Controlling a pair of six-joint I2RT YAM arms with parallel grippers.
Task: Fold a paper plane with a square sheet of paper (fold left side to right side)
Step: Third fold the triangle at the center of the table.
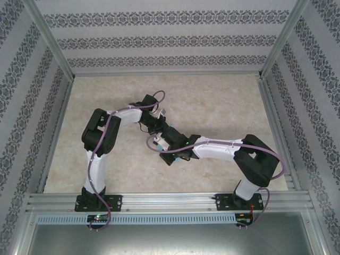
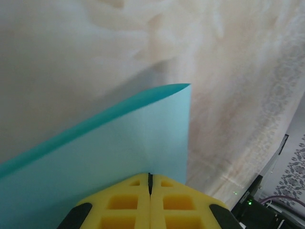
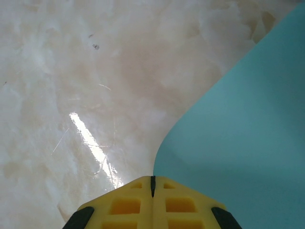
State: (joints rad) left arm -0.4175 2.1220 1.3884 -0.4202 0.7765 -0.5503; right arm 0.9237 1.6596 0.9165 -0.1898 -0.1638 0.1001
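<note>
Top view: left arm (image 1: 100,142) and right arm (image 1: 226,150), white shells with black joints and mauve cables, reach in and meet over the middle of the surface (image 1: 223,101); surface is pale cream, marbled like stone, smooth; patterned walls (image 1: 159,40) and aluminium frame rails around it; small turquoise slivers of the sheet show between the two wrists.

Left wrist view: left gripper (image 2: 149,177) closed, yellow moulded fingers (image 2: 124,202) with square recesses pressed together along a thin dark seam; it pinches the sheet (image 2: 143,138); paper is thin, matte, plain light turquoise; it rises from the tips as a broad lifted flap, straight right edge, pointed upper corner; top edge curls over and shows as a darker teal band running down to the left; soft shadow of the flap on the surface behind.

Right wrist view: right gripper (image 3: 152,179) closed, same yellow fingers meeting at a seam; the sheet fills the right side of this view, its edge a smooth convex curve sweeping from upper right down to the tips; cannot tell whether paper is caught between these pads; surface to the left is glossy, with a bright streak of glare and fine scratches.
</note>
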